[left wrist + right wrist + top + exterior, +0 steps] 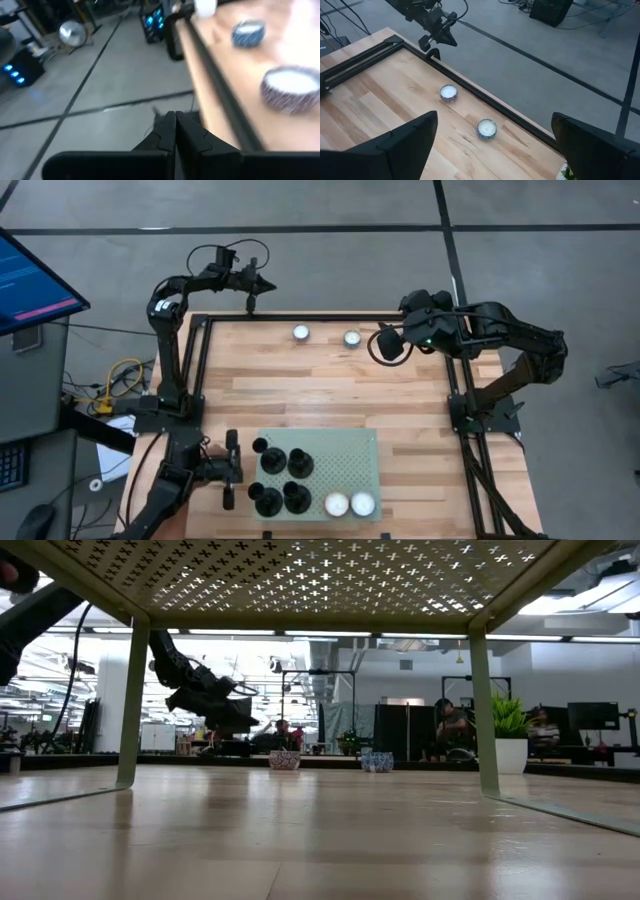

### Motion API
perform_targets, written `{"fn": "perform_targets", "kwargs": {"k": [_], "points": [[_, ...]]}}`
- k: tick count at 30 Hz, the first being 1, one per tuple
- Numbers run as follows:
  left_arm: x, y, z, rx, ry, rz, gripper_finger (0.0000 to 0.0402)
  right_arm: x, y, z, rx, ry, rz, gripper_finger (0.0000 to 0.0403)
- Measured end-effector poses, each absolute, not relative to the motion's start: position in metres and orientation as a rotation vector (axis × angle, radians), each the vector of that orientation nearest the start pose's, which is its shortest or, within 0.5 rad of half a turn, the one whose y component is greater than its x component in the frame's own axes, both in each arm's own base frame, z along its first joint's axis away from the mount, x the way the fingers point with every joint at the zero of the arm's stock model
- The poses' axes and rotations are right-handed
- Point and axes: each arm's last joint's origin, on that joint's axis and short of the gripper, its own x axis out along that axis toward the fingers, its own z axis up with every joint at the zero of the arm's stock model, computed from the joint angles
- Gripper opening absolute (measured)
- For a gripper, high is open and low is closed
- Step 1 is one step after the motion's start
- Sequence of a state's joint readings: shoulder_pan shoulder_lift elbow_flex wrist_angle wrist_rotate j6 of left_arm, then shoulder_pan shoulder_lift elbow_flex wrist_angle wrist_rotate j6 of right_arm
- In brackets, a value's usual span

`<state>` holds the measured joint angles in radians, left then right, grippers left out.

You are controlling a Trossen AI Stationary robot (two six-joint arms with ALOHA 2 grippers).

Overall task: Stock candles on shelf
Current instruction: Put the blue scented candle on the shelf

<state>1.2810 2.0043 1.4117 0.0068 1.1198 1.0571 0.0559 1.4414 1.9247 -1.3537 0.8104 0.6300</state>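
Two candles (301, 333) (351, 338) sit on the wooden table near its far edge; they also show in the right wrist view (448, 93) (486, 128) and the low view (284, 759) (377, 761). Two more candles (336, 504) (362, 503) stand on the near right part of the green perforated shelf (345, 455). My left gripper (252, 302) hangs shut and empty over the table's far edge, left of the candles. My right gripper (492, 145) is wide open and empty, above the table just right of the candle near its far edge.
Several black round objects (280, 475) fill the shelf's left half. A black frame rail (300, 317) runs along the table's far edge. A monitor (30, 280) stands off the table's left. In the low view the shelf's legs (133, 700) (483, 710) stand on the tabletop.
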Motion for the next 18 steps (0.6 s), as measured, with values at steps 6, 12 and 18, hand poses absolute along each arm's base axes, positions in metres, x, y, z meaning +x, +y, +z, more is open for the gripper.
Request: {"fn": "perform_targets", "kwargs": {"k": [6, 12, 18], "points": [[0.158, 0.402, 0.212, 0.430, 0.208, -0.046, 0.0007, 0.232, -0.008, 0.465, 0.196, 0.547, -0.916, 0.0382], [0.162, 0.400, 0.206, 0.341, 0.318, 0.028, 0.0004, 0.232, -0.007, 0.465, 0.208, 0.544, -0.918, 0.0382], [0.139, 0.408, 0.234, 0.369, 0.543, 0.393, 0.0004, 0.232, -0.006, 0.465, 0.204, 0.546, -0.916, 0.0382]]}}
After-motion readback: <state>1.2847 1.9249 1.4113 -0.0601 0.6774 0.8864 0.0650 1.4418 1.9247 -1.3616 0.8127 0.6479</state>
